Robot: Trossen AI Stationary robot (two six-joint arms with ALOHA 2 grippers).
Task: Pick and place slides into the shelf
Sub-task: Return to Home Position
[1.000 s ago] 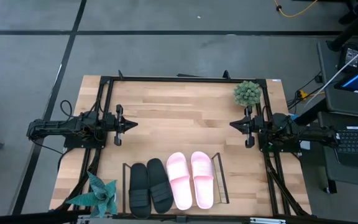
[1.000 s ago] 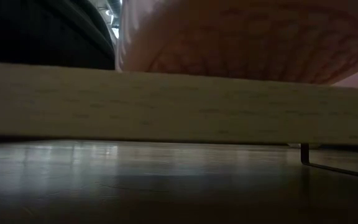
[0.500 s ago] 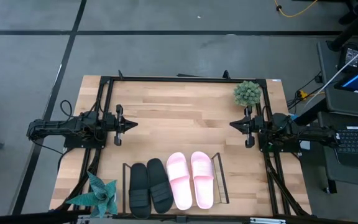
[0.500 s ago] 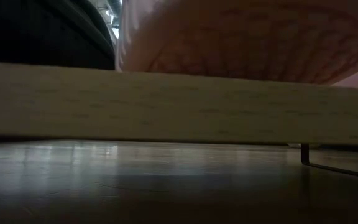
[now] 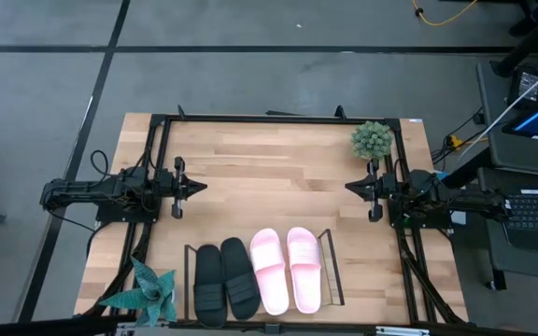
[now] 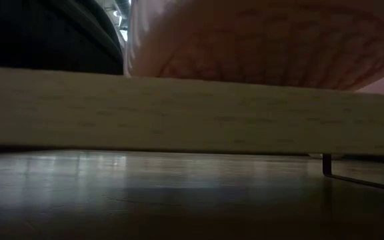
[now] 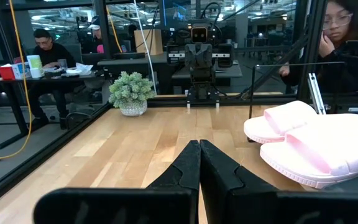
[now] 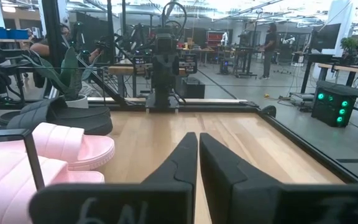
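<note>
Four slides lie side by side in the wire shelf [image 5: 331,271] at the table's near edge: the black pair [image 5: 224,278] on the left, the pink pair [image 5: 287,269] on the right, soles down on the wooden base. The low view shows a pink slide [image 6: 259,40] on the shelf's wooden base [image 6: 192,110]. My left gripper [image 5: 200,186] hovers shut at the table's left side. My right gripper [image 5: 349,187] hovers shut at the right side. Both point toward the table's middle, away from the slides. The wrist views show the shut fingers [image 7: 199,163] [image 8: 197,155] and the pink slides [image 7: 309,140] [image 8: 36,155].
A round green plant [image 5: 372,140] stands at the table's far right corner, a spiky teal plant [image 5: 149,289] at the near left corner. A black frame [image 5: 278,119] runs around the table. Bare wood lies between the two grippers. People sit beyond the table.
</note>
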